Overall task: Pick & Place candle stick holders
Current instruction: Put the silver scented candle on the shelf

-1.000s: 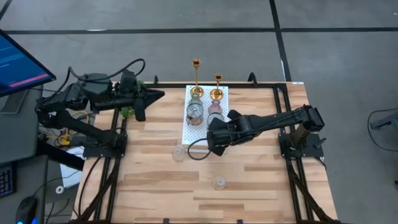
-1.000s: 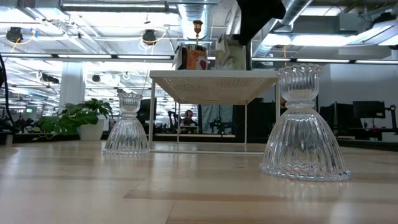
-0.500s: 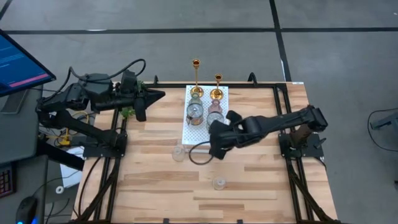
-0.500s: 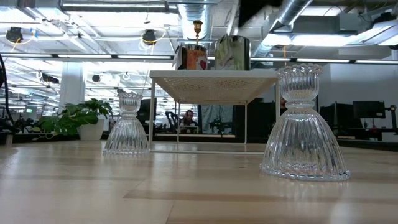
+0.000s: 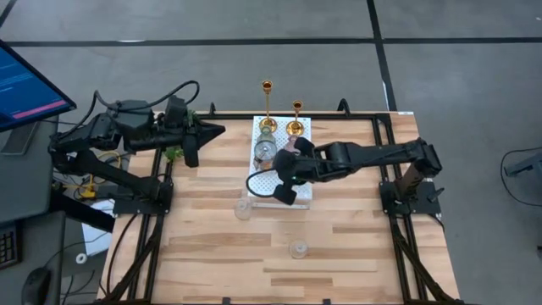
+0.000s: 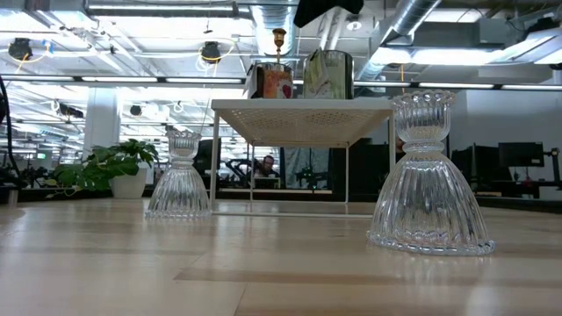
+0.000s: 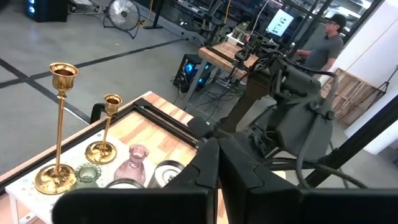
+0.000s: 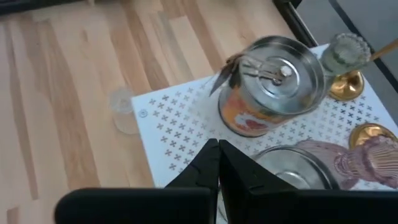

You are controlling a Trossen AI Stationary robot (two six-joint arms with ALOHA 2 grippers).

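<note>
Two slim gold candle stick holders (image 5: 268,106) (image 5: 296,119) stand on their round bases at the far end of the raised white dotted board (image 5: 261,180). A greenish glass cup (image 8: 346,52) and a pinkish glass holder (image 8: 360,158) stand beside them. Two clear ribbed glass holders (image 5: 244,207) (image 5: 298,248) stand on the wooden table; they also show in the low view (image 6: 180,175) (image 6: 430,175). My right gripper (image 5: 279,182) hangs shut and empty above the board's near part. My left gripper (image 5: 212,129) is shut and empty at the table's far left.
Two metal tins stand on the board: one with an orange label (image 8: 270,84) and one nearer my right gripper (image 8: 292,163). A leafy plant (image 6: 110,167) is at the far left. Bare wood lies along the table's near side. A person (image 7: 326,40) stands beyond the table.
My right gripper has risen and gone from the board's near right corner toward the table's left and far edge, and now hangs over the board. It has stayed shut and empty. The holders and tins have not moved.
</note>
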